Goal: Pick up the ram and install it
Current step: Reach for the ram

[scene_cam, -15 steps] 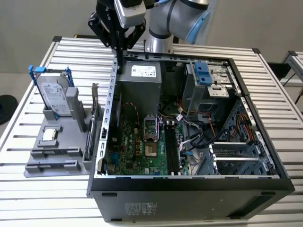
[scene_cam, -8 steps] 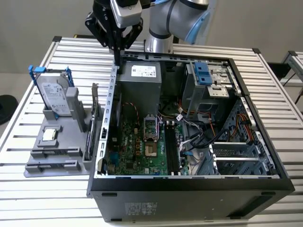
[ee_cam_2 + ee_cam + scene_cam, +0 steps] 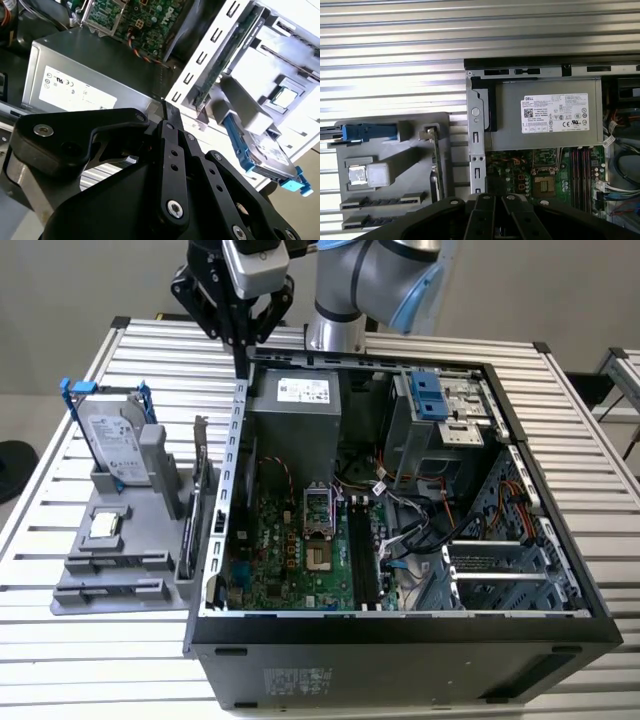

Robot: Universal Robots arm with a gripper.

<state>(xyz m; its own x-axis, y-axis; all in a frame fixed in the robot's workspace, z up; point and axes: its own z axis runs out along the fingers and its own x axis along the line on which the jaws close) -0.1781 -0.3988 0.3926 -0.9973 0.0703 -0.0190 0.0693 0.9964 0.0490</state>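
Your gripper (image 3: 242, 370) hangs over the back corner of the open computer case (image 3: 400, 635), on the exterior view's left. Its tip is just above the side wall and beside the power supply (image 3: 295, 400). The fingertips (image 3: 173, 115) are pressed together into one dark tip, with no gap between them in the second wrist view. You can't tell whether a thin stick is pinched between them or nothing at all. The ram can't be picked out for sure. The long black memory slots (image 3: 358, 550) on the motherboard (image 3: 290, 550) sit well apart from the gripper, and whether one is filled is unclear. Outside the case, just beside its wall, the grey holder (image 3: 110, 575) sits on the slatted table (image 3: 60, 660). It carries a hard drive (image 3: 110, 445) in a blue frame, a square chip (image 3: 104, 525) and a card (image 3: 438, 170) standing on edge with a metal bracket.
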